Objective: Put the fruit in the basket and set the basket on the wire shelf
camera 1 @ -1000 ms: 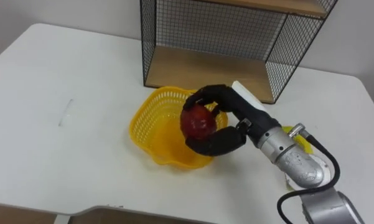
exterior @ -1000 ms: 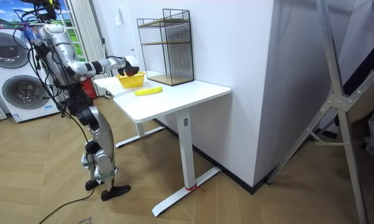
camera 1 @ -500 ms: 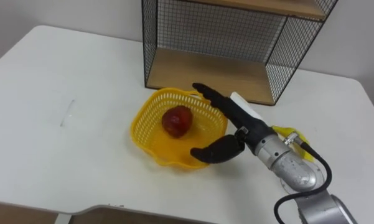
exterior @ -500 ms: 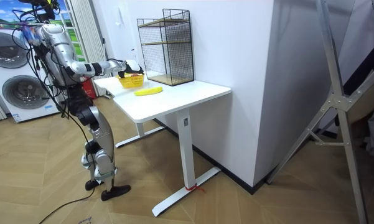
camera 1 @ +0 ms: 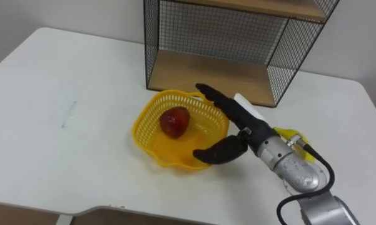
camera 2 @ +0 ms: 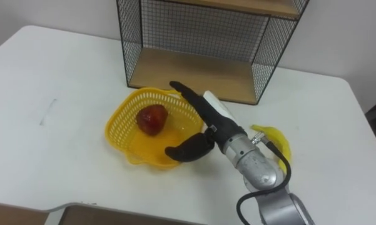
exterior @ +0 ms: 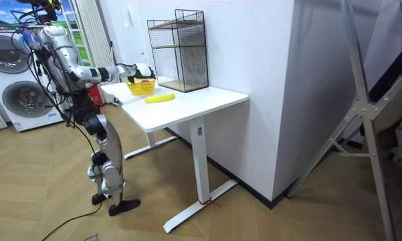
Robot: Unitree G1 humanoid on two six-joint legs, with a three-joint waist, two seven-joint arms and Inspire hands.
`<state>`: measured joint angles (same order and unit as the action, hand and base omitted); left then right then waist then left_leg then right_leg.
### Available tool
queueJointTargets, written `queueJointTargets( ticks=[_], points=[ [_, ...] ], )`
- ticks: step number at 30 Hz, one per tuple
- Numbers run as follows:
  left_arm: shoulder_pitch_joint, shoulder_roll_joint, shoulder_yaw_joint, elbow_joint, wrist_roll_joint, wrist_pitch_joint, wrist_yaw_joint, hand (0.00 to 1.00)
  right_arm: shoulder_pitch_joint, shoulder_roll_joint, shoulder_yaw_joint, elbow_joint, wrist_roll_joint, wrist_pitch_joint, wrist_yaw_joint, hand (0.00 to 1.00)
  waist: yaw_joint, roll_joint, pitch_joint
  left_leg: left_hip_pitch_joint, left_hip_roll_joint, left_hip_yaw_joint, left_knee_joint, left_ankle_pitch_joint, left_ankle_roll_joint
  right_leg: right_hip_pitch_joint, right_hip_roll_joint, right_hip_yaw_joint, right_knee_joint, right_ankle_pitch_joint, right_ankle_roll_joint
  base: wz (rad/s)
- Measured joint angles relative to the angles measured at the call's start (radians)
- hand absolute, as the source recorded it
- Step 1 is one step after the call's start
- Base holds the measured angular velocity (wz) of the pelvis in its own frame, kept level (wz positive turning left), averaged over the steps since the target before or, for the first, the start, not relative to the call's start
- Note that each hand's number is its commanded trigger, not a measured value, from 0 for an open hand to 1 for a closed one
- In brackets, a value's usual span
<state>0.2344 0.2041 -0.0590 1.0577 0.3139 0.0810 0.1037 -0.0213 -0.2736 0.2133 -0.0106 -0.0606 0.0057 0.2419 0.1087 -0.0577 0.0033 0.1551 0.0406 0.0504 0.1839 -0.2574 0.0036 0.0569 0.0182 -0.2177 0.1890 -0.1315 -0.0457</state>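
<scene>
White table (camera 1: pixel 62 69) held the yellow basket (camera 1: pixel 144 129), red apple (camera 1: pixel 175 121) inside; right hand (camera 1: pixel 241 127), fingers spread and empty, lay at its 3 o'clock rim, the arm hiding part of the banana (camera 2: pixel 281 142).

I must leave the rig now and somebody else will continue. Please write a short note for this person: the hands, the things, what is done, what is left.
Right hand: open, at the right rim of the yellow basket, holding nothing.
Apple: inside the basket, which stands on the table just in front of the wire shelf.
Banana: on the table to the right of the basket, partly hidden by the right forearm.
Done: apple in the basket.
Left: banana into the basket, then the basket onto the wire shelf.
</scene>
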Motion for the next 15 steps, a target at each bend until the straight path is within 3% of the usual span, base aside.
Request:
queueJointTargets(
  ticks=[4,7,15],
  points=[
    [-0.001,0.0,0.009,0.012,0.005,0.0,0.0,0.0,-0.001,0.0,-0.085,-0.001,0.262,-0.005,-0.035,0.0,-0.017,0.001,0.001,0.012,0.0,-0.001,0.0,0.0,0.0,0.013,0.0,-0.001,-0.003,-0.001,0.001,0.0],
    [-0.002,0.0,0.009,0.017,0.005,-0.001,0.0,0.0,-0.001,0.0,-0.122,-0.001,0.337,-0.005,-0.074,0.0,-0.024,0.004,0.002,0.012,0.0,0.0,-0.003,0.0,0.0,0.011,0.0,0.002,-0.003,-0.001,0.001,-0.01],
    [0.004,-0.005,0.018,0.014,0.005,0.001,0.001,0.0,-0.001,-0.001,-0.168,0.006,0.34,-0.005,-0.137,0.0,-0.05,0.015,0.0009,0.007,0.0,0.005,-0.001,0.0,0.0,0.0,0.001,0.007,-0.001,0.0,0.001,-0.02]
  ],
)
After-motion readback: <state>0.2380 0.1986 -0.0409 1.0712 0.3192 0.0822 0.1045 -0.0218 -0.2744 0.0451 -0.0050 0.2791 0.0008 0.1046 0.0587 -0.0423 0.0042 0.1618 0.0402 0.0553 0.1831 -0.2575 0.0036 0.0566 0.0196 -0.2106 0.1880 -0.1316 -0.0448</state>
